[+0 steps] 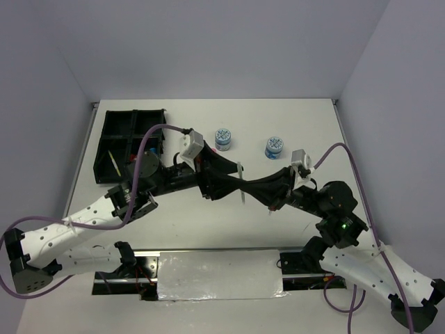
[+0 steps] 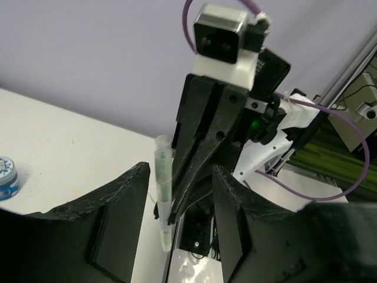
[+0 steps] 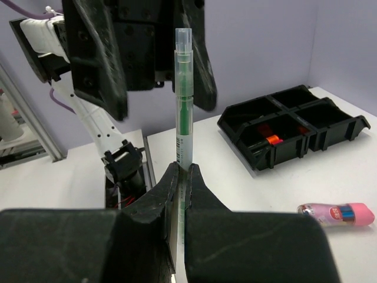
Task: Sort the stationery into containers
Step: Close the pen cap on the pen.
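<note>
My right gripper [image 1: 252, 188] [image 3: 182, 169] is shut on a thin clear pen with a green core [image 3: 184, 100], holding it upright above the table's middle [image 1: 241, 182]. My left gripper [image 1: 231, 181] [image 2: 181, 172] is open, its jaws either side of the pen [image 2: 163, 194], which stands close to one finger without touching it. The black organiser tray [image 1: 132, 142] [image 3: 347, 127] sits at the far left and holds an orange-capped marker [image 3: 271, 140] and a thin yellow-green pen [image 1: 115, 163]. Two round blue-white tubs [image 1: 223, 139] [image 1: 274, 147] stand behind the grippers. A pink tube [image 3: 336, 214] lies on the table.
The two arms meet nose to nose over the table's middle. A silver-taped plate [image 1: 219, 275] lies at the near edge between the arm bases. Purple cables [image 1: 348, 167] loop over both arms. One tub also shows in the left wrist view [image 2: 7, 177].
</note>
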### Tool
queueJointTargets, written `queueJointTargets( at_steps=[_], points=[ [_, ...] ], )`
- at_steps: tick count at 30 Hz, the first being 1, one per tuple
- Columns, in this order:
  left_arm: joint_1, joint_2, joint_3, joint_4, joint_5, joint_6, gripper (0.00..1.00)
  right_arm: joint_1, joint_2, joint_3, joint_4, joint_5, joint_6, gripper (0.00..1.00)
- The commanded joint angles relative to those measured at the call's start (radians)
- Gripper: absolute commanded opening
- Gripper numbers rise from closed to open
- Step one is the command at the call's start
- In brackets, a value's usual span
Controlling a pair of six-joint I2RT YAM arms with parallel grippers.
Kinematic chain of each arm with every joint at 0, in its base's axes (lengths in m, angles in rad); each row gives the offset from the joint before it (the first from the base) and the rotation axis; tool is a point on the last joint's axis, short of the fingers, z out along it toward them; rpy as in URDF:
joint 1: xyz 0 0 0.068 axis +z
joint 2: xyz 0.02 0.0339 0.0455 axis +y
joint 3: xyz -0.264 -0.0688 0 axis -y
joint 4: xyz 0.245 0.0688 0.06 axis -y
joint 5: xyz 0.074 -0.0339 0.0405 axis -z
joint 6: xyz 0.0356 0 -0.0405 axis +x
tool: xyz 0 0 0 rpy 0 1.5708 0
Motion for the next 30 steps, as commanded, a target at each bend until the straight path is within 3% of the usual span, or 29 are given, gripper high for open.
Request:
queueJointTargets(
  at_steps=[1, 3, 7, 8, 10, 11, 14, 16, 17, 20, 22, 25, 26, 28, 30],
  points=[
    [-0.002, 0.014, 0.03, 0.006, -0.023, 0.011, 0.59, 0.0, 0.003, 0.052, 0.059, -0.019, 0.009, 0.0],
    [-0.002, 0.022, 0.034, -0.009, -0.043, 0.017, 0.59, 0.0, -0.002, 0.049, 0.07, -0.022, 0.015, 0.0],
    [-0.002, 0.032, 0.031, 0.024, -0.014, 0.016, 0.45, 0.002, 0.016, 0.051, 0.076, -0.052, 0.023, 0.0],
    [-0.002, 0.034, 0.034, 0.023, -0.015, 0.016, 0.28, 0.0, 0.022, 0.049, 0.076, -0.056, 0.024, 0.0],
    [-0.002, 0.037, 0.042, 0.021, -0.002, 0.016, 0.13, 0.0, 0.026, 0.043, 0.089, -0.062, 0.032, 0.0],
    [-0.002, 0.042, 0.045, 0.02, 0.011, 0.017, 0.01, -0.001, 0.027, 0.042, 0.089, -0.062, 0.035, 0.0],
    [-0.002, 0.042, 0.047, 0.03, 0.063, 0.03, 0.0, 0.0, 0.041, 0.058, 0.075, -0.064, 0.049, 0.02],
    [-0.002, 0.043, 0.062, 0.003, 0.092, 0.046, 0.0, 0.0, 0.058, 0.083, 0.038, -0.1, 0.046, 0.29],
    [-0.002, 0.045, 0.082, -0.009, 0.107, 0.056, 0.0, 0.0, 0.079, 0.091, 0.023, -0.111, 0.041, 0.56],
    [-0.002, 0.045, 0.097, -0.028, 0.17, 0.079, 0.0, 0.0, 0.125, 0.117, -0.019, -0.157, 0.033, 0.58],
    [-0.002, 0.043, 0.108, -0.032, 0.186, 0.086, 0.0, -0.001, 0.141, 0.118, -0.007, -0.177, 0.038, 0.54],
    [-0.002, 0.04, 0.125, -0.062, 0.183, 0.102, 0.0, 0.0, 0.156, 0.123, 0.001, -0.173, 0.036, 0.22],
    [-0.002, 0.037, 0.128, -0.078, 0.175, 0.105, 0.0, 0.0, 0.158, 0.126, 0.0, -0.168, 0.035, 0.0],
    [0.0, 0.034, 0.131, -0.092, 0.15, 0.114, 0.0, 0.0, 0.154, 0.123, 0.01, -0.162, 0.04, 0.0],
    [-0.002, 0.032, 0.136, -0.112, 0.112, 0.116, 0.39, -0.001, 0.151, 0.118, 0.035, -0.159, 0.053, 0.0]
  ],
)
